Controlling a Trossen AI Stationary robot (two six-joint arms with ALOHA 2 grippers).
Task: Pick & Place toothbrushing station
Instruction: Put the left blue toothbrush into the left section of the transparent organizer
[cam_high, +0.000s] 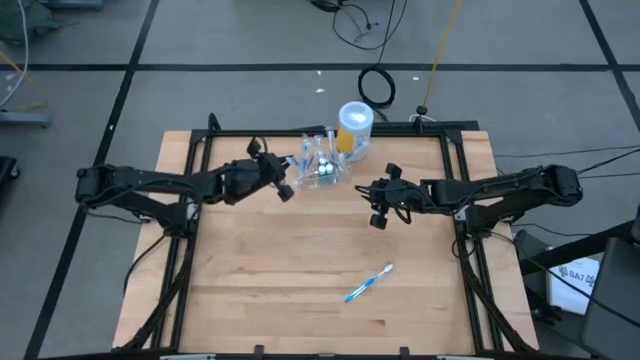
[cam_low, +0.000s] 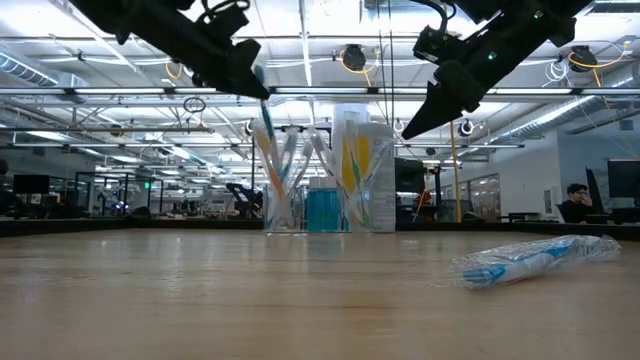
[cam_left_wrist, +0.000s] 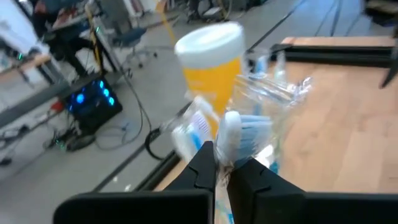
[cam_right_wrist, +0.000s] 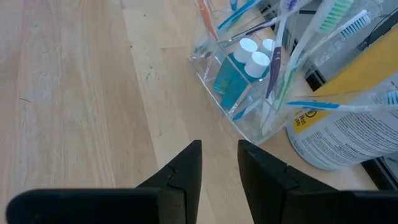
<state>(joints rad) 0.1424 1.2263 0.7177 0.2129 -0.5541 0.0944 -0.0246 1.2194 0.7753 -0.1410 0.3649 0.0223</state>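
Both dark arms reach in from the bench's sides, held above its surface. The left pincer (cam_high: 284, 187) has its fingers closed together, angled downward. The right pincer (cam_high: 375, 205) hangs tilted too, its two fingers (cam_right_wrist: 186, 165) parted with a narrow gap.

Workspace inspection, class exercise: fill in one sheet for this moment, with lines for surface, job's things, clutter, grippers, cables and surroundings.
Surface: wooden table, bare at its near side.
Job's things: clear plastic cup at the far edge, holding toothbrushes; wrapped toothbrush lying flat near the front.
Clutter: yellow container with white lid behind the cup.
Grippers: left gripper shut on a wrapped toothbrush beside the cup; right gripper part open, empty, raised near the cup.
Cables: black coil on the floor.
Surroundings: open workshop hall; seated person far off.
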